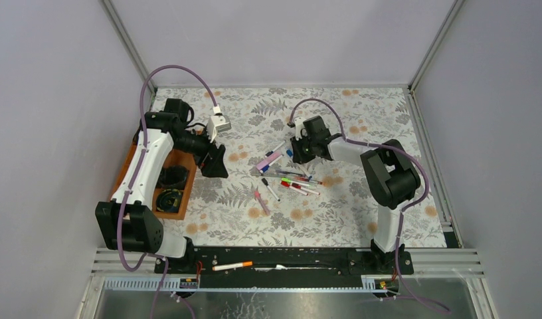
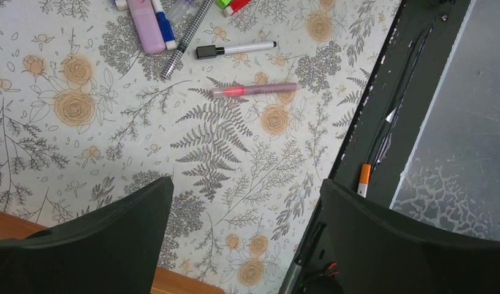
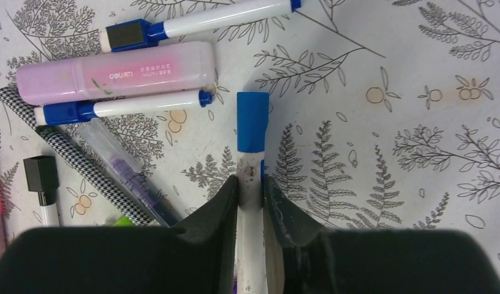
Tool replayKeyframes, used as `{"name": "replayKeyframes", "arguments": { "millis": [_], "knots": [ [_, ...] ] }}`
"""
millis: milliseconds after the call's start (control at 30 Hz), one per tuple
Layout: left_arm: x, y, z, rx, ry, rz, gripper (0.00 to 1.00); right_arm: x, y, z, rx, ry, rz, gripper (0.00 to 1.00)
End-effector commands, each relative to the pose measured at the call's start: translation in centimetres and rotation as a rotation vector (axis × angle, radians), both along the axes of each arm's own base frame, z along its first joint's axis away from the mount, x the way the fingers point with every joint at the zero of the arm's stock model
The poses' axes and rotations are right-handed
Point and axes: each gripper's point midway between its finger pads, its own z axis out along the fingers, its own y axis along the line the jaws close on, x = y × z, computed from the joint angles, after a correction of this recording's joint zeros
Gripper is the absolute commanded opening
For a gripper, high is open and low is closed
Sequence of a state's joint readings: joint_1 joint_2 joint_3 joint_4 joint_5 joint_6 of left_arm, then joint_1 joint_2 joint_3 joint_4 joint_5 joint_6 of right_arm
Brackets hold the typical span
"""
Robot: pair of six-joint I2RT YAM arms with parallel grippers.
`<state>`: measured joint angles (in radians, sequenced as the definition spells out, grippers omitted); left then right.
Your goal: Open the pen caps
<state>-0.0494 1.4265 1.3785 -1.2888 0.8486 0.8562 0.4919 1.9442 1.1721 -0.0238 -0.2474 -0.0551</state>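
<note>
Pen cap, stubby blue plastic (image 3: 252,121): sitting at upper centre of the right wrist view, on the end of a slim white marker barrel (image 3: 250,177) lying on the flowered tabletop (image 3: 388,73). Clamping that barrel just below the cap with the right pincer (image 3: 250,196), fingers pressing both sides. Lying at upper left: thick pink highlighter (image 3: 116,72), one blue-capped white marker (image 3: 223,15) above it, another (image 3: 143,104) below. Hanging wide open at lower centre of the left wrist view: left pincer (image 2: 246,187), gripping nothing. Resting on the black base rail (image 2: 419,61) at right: orange-capped pen (image 2: 364,174).
</note>
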Motion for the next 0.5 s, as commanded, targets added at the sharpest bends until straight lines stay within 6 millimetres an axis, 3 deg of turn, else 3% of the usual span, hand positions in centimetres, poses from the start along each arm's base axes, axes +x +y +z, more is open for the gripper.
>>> {"name": "replayKeyframes", "arguments": {
  "millis": [0,133,233,467],
  "knots": [
    [-0.7,-0.1,0.3,-0.02,-0.001,-0.013,0.99,-1.6,0.9,0.8,0.006,0.011,0.007,0.2],
    [-0.6,-0.1,0.2,-0.018,0.001,-0.012,0.99,-1.9,1.6,1.3,0.041,0.022,0.017,0.28],
    [-0.5,-0.1,0.1,-0.016,0.007,-0.012,0.99,-1.9,1.8,1.9,0.048,0.024,0.022,0.39],
    [-0.3,-0.2,0.1,-0.026,0.01,-0.016,0.99,-1.6,0.5,4.9,0.018,-0.036,-0.022,0.54]
  ]
}}
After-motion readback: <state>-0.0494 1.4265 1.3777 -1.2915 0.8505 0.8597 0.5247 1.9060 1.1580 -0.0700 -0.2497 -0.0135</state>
